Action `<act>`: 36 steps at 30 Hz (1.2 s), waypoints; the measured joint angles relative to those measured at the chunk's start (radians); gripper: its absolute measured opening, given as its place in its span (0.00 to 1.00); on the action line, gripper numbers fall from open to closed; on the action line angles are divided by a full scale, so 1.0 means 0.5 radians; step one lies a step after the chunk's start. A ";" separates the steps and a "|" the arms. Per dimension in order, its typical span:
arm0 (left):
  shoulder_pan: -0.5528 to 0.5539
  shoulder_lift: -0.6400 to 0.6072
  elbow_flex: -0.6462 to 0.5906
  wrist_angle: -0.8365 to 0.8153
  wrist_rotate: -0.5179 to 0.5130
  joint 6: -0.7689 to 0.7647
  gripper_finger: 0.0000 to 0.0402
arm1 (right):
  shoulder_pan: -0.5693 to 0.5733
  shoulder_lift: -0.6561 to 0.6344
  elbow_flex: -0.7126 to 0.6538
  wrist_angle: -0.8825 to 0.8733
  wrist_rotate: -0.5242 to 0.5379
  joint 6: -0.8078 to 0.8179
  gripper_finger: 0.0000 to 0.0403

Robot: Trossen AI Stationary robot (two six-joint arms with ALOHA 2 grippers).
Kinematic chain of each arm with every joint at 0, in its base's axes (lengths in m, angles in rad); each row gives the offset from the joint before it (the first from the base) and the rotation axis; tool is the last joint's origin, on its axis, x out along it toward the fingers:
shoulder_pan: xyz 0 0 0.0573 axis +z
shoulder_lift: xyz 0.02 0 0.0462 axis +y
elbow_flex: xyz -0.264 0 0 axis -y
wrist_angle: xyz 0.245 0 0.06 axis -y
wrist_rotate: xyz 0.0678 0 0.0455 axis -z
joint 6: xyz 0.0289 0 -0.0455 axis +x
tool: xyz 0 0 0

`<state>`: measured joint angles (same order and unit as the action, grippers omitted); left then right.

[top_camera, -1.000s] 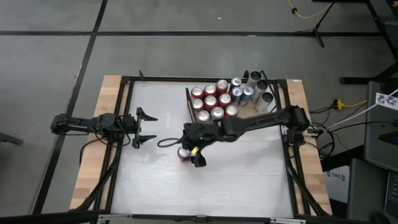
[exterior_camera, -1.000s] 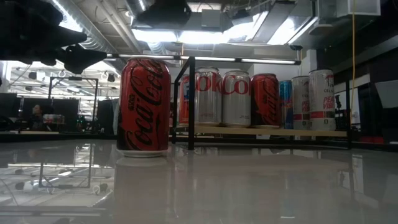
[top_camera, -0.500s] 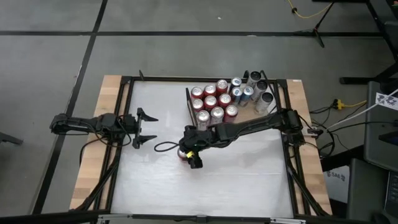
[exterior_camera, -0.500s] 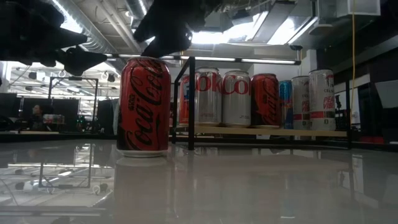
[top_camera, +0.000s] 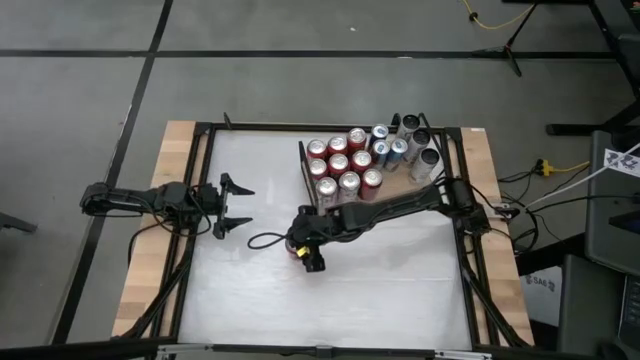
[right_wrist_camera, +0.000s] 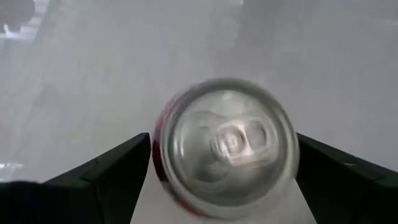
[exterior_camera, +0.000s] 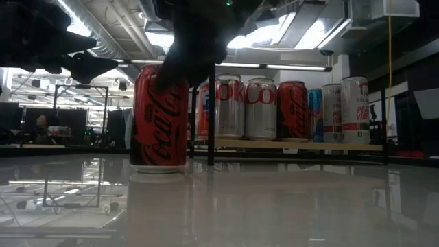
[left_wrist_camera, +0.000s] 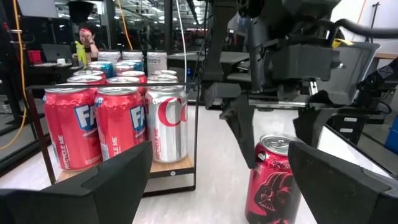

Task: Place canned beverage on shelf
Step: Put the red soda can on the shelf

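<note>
Red can [top_camera: 295, 248] stands upright on white table [top_camera: 380, 290], near front of shelf [top_camera: 400, 185], not on it. Right gripper [top_camera: 303, 247] right above can, jaws wide, one finger [right_wrist_camera: 106, 177] each side of can top, not squeezing. Shelf holds many other cans [top_camera: 345, 160] standing close together. Left gripper [top_camera: 232, 205] waits well apart at left side of table, jaws wide, holding nothing.

Showing a red Coca-Cola can [exterior_camera: 158, 116] with black script, silver lid; red and silver cans [top_camera: 345, 160] crowding the light-brown wood-grain shelf [exterior_camera: 295, 145]; glossy white surface [top_camera: 380, 280] gleaming.
</note>
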<state>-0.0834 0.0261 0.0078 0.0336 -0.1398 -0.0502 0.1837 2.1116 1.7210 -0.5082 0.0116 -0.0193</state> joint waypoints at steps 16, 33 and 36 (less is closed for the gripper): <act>0.000 0.000 0.000 -0.001 0.000 0.000 0.92 | 0.000 -0.012 0.004 -0.033 -0.055 0.038 0.70; 0.000 0.000 0.000 -0.001 0.000 0.002 0.92 | 0.031 -0.708 0.002 -1.030 0.059 0.137 0.70; 0.000 0.000 0.000 0.000 0.000 0.002 0.92 | 0.043 -0.854 -0.040 -1.201 0.138 0.187 0.70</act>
<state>-0.0834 0.0261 0.0078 0.0336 -0.1396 -0.0494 0.2054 1.6843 1.7010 -1.1086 0.0806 0.0743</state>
